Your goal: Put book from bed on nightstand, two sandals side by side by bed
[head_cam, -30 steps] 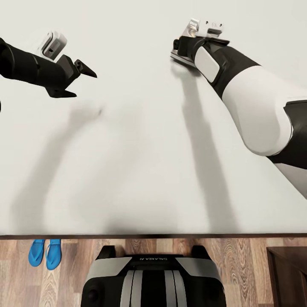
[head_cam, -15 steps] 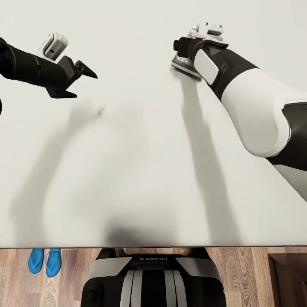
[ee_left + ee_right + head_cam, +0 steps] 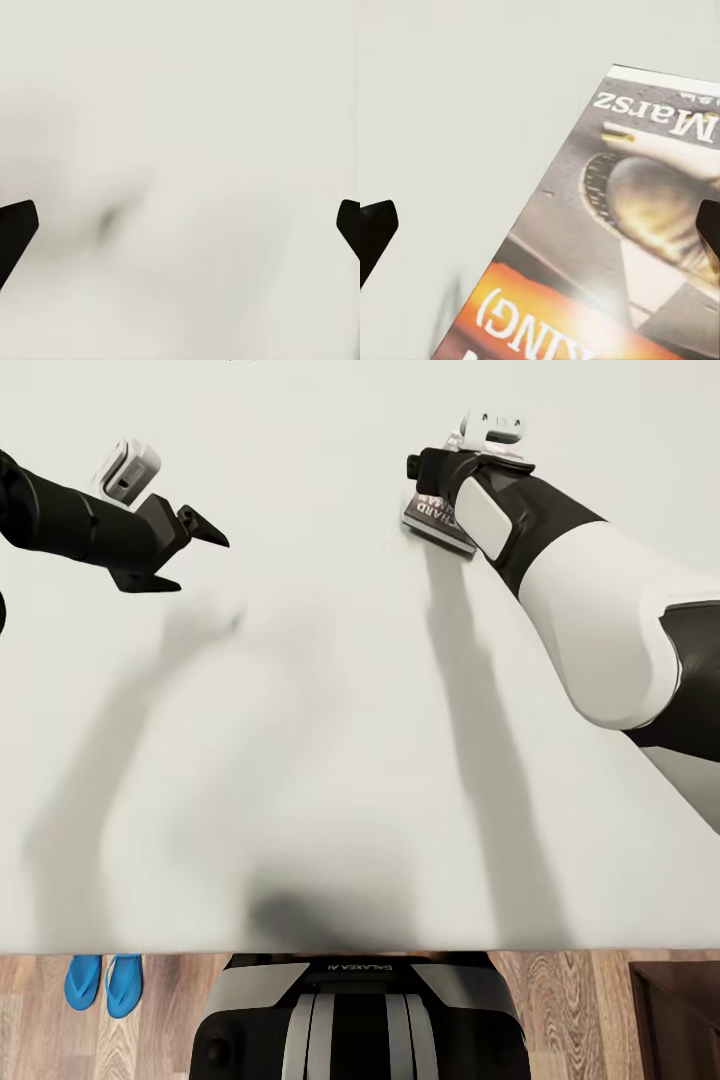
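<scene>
White mattress spreads under both of your arms: the bed (image 3: 330, 740) takes up most of the head view, with its dark frame edge running just above the robot's trunk. Your right gripper (image 3: 540, 232) hangs over the book (image 3: 436, 518), which lies flat on the mattress, partly tucked under the right wrist in the head view. In the right wrist view the two dark fingertips (image 3: 375, 232) stand wide apart at the edges of the picture, one over bare mattress and the other over the book's cover (grey, with a pale picture, an orange band and white lettering); the jaws are spread and grip nothing, and you cannot tell from these pictures whether a tip touches the cover. Your left gripper (image 3: 190, 550) hovers over bare mattress well away from the book, its two pointed fingers splayed and empty. Down on the wooden floor (image 3: 570, 1000), the two blue sandals (image 3: 104, 982) lie side by side just beside the bed's edge, and the corner of the dark brown nightstand (image 3: 680, 1015) shows at the other end.
</scene>
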You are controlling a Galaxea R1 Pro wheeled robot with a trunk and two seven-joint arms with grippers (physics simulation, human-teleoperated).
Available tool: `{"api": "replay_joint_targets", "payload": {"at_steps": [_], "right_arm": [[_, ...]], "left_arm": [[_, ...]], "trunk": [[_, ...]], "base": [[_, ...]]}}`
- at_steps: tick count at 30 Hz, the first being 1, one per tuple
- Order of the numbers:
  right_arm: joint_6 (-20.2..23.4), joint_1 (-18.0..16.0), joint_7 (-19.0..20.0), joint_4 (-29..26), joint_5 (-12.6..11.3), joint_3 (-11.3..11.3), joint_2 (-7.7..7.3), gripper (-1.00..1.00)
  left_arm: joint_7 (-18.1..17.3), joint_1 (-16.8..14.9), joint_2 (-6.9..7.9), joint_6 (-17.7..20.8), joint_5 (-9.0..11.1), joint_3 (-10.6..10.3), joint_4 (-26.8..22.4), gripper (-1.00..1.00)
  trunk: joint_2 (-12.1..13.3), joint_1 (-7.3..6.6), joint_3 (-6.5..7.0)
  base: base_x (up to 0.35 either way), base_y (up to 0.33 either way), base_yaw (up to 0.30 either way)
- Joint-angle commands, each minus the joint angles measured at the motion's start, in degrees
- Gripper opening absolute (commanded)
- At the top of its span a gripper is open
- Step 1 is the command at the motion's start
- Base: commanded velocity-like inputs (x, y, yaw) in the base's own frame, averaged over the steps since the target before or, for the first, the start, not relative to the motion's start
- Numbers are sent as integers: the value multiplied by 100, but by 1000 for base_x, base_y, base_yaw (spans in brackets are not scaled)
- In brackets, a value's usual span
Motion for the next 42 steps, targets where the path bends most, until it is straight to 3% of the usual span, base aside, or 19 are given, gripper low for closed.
{"api": "replay_joint_targets", "payload": {"at_steps": [1, 15, 29, 42], "right_arm": [[27, 3, -23, -2, -63, -21, 3, 100], [-258, 219, -23, 41, -30, -22, 3, 100], [-265, 237, -23, 61, -31, -19, 3, 100], [-251, 238, -23, 62, -28, -21, 3, 100]], "left_arm": [[39, -1, 5, 50, 26, -4, -3, 100], [40, 19, 5, 50, 33, -8, -5, 100], [40, 22, 5, 50, 34, -11, -6, 100], [31, 20, 5, 50, 50, 12, -8, 100]], "trunk": [[-1, 1, -3], [-1, 1, -3], [-1, 1, -3], [-1, 1, -3]], "base": [[15, 0, 0], [4, 0, 0], [-3, -1, 0], [-192, -77, 0]]}}
